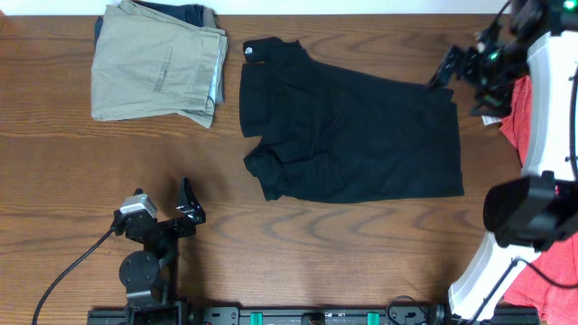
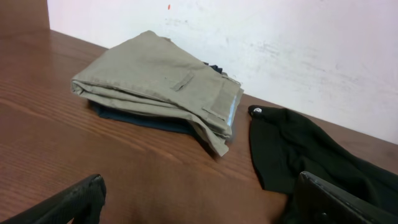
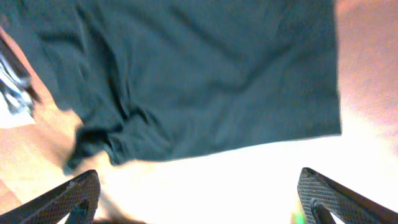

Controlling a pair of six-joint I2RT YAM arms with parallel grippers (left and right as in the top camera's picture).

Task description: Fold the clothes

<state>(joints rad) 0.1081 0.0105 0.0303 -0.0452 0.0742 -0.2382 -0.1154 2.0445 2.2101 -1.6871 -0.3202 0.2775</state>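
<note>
The black garment (image 1: 352,135) lies spread on the table's middle, its waistband end bunched at the left with a small white logo mark (image 1: 250,51). It also shows in the left wrist view (image 2: 298,149) and the right wrist view (image 3: 199,68). My left gripper (image 1: 181,212) is open and empty near the front left of the table, apart from the garment. My right gripper (image 1: 461,77) is open and empty, raised by the garment's far right corner.
Folded khaki-tan trousers (image 1: 158,63) lie on a dark folded item at the back left, also in the left wrist view (image 2: 161,84). A red shirt (image 1: 522,117) with a white tag lies at the right edge under the right arm.
</note>
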